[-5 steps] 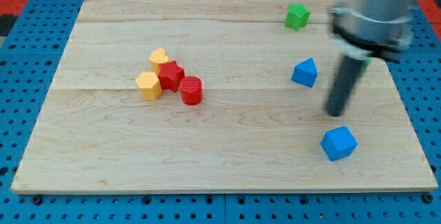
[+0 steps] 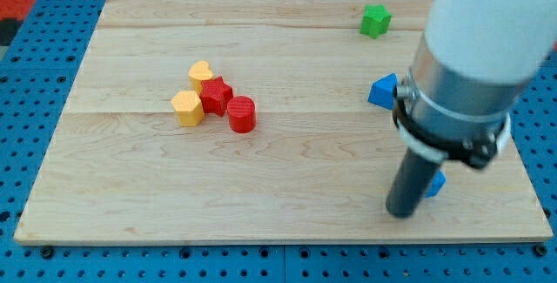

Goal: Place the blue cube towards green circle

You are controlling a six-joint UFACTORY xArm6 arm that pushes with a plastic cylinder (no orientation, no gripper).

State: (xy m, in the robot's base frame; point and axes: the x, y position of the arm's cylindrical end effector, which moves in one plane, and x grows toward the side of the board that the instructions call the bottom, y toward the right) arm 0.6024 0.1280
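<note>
Resting on the pale wooden counter point(image 2: 287, 187), our tip point(image 2: 402, 212) is the lower end of a straight dark rod that hangs from a large grey and white arm body filling the view's right side. We carry a plain rod rather than a pincer, so it neither grasps nor releases anything; it only touches the surface.

Just to the view's right of the tip and a little toward the view's top lies the blue cube point(image 2: 436, 183). Only a small blue sliver of it shows, because the rod and the arm body cover the rest. We cannot tell whether the rod touches it.

Farther toward the view's top from the tip, a blue triangular block point(image 2: 381, 90) peeks out from behind the arm's left edge. Beyond that, near the counter's top edge, sits a small green block point(image 2: 375, 20), standing alone.

Well apart from the tip, toward the view's left, four blocks cluster together: a red cylinder point(image 2: 241, 114) nearest us, a red star point(image 2: 216, 94) touching it, a yellow hexagon point(image 2: 187, 107) on the star's far side, and a yellow heart point(image 2: 201, 74) just above the star.

Around the counter runs a blue pegboard point(image 2: 17, 57).
</note>
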